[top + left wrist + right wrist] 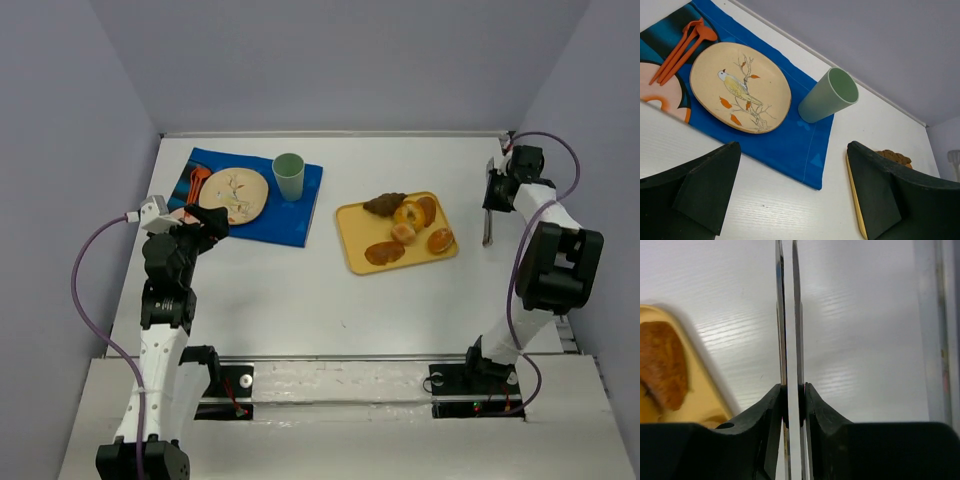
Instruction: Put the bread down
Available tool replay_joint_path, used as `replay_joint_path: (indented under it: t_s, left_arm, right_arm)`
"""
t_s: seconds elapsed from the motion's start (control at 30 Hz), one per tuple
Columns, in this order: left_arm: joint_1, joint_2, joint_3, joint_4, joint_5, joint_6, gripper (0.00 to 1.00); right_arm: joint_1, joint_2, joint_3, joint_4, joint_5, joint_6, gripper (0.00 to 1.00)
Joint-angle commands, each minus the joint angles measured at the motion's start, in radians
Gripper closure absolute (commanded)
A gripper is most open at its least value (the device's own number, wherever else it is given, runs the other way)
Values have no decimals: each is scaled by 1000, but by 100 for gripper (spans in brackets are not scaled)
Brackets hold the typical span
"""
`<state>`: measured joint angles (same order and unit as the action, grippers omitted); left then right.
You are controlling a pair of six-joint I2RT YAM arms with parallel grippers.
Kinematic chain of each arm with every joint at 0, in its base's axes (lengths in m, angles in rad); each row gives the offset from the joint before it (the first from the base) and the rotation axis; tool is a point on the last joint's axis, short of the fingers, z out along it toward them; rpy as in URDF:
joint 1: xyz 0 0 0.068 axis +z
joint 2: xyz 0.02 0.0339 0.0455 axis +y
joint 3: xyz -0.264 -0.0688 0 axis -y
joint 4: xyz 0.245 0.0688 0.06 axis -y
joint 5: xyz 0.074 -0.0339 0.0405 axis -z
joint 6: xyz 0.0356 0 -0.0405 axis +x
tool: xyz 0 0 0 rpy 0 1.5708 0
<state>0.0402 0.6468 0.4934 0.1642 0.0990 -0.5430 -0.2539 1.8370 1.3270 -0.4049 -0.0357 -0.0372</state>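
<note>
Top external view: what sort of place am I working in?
Probably a robot lab cell staged as a dining table: bare grey walls around a white table, two robot arms bolted at its near edge, and a plate and green cup on a blue mat near a yellow pastry tray.

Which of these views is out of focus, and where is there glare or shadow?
Right wrist: the yellow tray at left is soft and blurred, and the thin metal blades catch the light. Left wrist: plate and green cup are sharp, its own fingers dark in the foreground. Top external: even light, only faint shadows.
</note>
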Motion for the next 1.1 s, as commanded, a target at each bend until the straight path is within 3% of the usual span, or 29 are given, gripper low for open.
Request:
replay_joint_path:
  t_s: [0.0, 0.17, 0.47, 0.67, 0.87, 1.07]
  left_arm:
    - [-3, -10, 43, 31, 5, 2, 1]
    - [-3, -9, 42, 34, 15, -9, 1]
    - [-5, -9, 37, 38, 33, -26, 1]
    - [-5, 2, 39, 46, 57, -26, 1]
    - [-5, -19, 37, 34, 42, -26, 1]
    - [-5, -7, 37, 38, 33, -31, 1]
  right_arm:
    - [2, -256, -53, -3, -70, 74, 73]
    - [2, -447, -152, -83, -245, 183, 70]
    - [114, -788, -400, -121, -381, 266, 61]
    - [211, -797, -400, -199, -438, 258, 56]
    - [265, -754, -376, -268, -383, 257, 45]
    - [285, -733, -373, -305, -331, 289, 44]
